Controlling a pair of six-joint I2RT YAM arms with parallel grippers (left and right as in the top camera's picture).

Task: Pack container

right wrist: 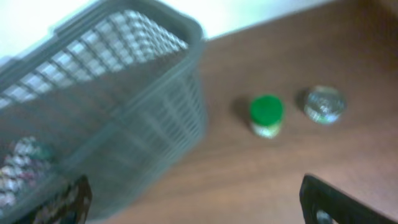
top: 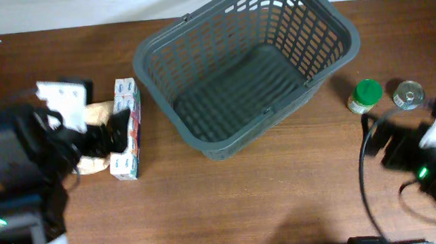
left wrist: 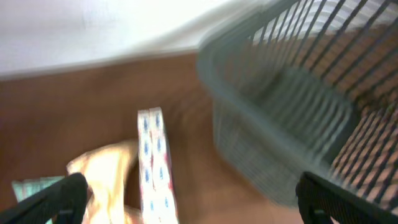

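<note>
Container: a large dark grey plastic rectangular basket (top: 212, 38) with slotted lattice walls and a thick rim.

Overhead view: the basket is standing at the far middle of the brown wooden table (top: 247, 204). Its floor is showing bare, so packing appears not yet begun and every item is lying outside. On the basket's left-arm side, near it but apart, a long white cardboard box with blue and red print (top: 130, 155) is lying against a crumpled tan bag (top: 98, 113). The left gripper (top: 116, 131) is hanging over box and bag; it is touching neither. On the basket's right-arm side, a small jar with a green lid (top: 366, 95) and a round silver tin (top: 408, 94) are standing side by side, and the right gripper (top: 384, 137) is hovering near them.

Left wrist view (blurred): the fingers (left wrist: 59, 199) are spread wide and are grasping nothing. The box is lying below them, and the basket's wall is rising beyond it. That tall rim would have to be cleared on any transfer.

Right wrist view (blurred): the fingers (right wrist: 339, 202) are likewise parted and empty. Jar and tin are standing ahead, apart from the basket's wall, with nothing blocking the approach. Patterned shapes showing through the lattice cannot be identified.
</note>
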